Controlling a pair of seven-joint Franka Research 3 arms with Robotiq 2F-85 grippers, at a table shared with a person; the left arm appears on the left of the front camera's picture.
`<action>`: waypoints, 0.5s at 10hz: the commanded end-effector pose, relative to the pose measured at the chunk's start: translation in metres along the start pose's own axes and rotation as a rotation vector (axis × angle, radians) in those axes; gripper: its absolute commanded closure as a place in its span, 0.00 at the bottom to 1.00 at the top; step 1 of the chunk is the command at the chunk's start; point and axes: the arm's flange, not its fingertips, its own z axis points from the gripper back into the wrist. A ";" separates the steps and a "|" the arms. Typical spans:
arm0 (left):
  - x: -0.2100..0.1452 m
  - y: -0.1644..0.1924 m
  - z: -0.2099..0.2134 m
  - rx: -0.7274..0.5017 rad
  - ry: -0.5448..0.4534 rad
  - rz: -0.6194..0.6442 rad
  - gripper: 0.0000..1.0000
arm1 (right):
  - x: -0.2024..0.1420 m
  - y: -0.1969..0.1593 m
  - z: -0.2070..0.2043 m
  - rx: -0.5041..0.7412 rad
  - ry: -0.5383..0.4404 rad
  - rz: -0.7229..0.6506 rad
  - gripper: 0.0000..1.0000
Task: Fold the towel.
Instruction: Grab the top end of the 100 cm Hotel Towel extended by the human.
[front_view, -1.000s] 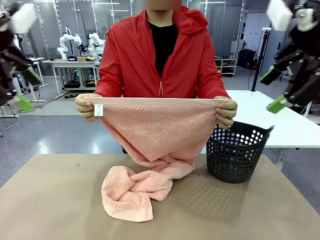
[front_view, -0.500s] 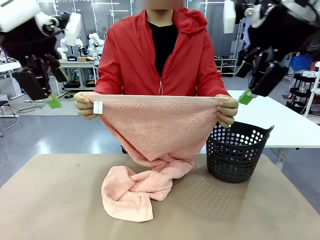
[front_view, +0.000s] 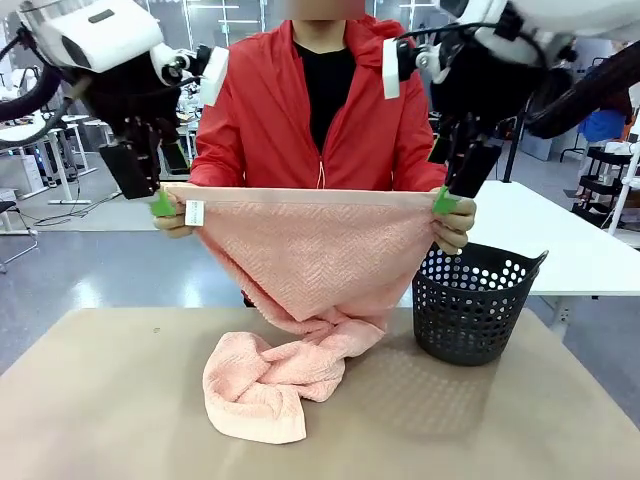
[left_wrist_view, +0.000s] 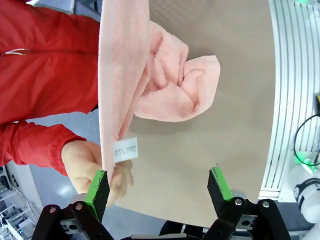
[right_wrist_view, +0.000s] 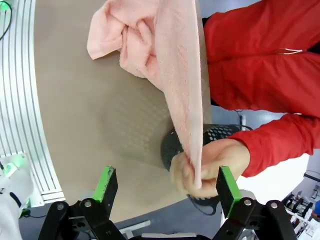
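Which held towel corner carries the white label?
The towel corner beside the left gripper: its white label hangs there; the corner by the right gripper has none.

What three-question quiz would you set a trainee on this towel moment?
1. True or false: the towel has its top edge stretched between the person's hands.
2. Where is the towel's lower end? A: hanging free in the air. B: bunched on the table. C: draped over the person's shoulder.
3. In one word, how do the jaws of the left pincer and the right pincer stand?
Key: 1 true; 2 B; 3 open.
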 end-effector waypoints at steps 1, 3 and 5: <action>0.012 0.021 -0.009 -0.008 0.046 -0.030 0.00 | 0.013 -0.013 -0.009 -0.023 0.014 0.045 0.00; 0.015 0.036 -0.026 -0.022 0.059 -0.027 0.00 | 0.019 -0.019 -0.022 -0.025 0.029 0.083 0.00; 0.019 0.049 -0.044 -0.019 0.061 -0.039 0.00 | 0.019 -0.025 -0.040 0.009 0.022 0.088 0.00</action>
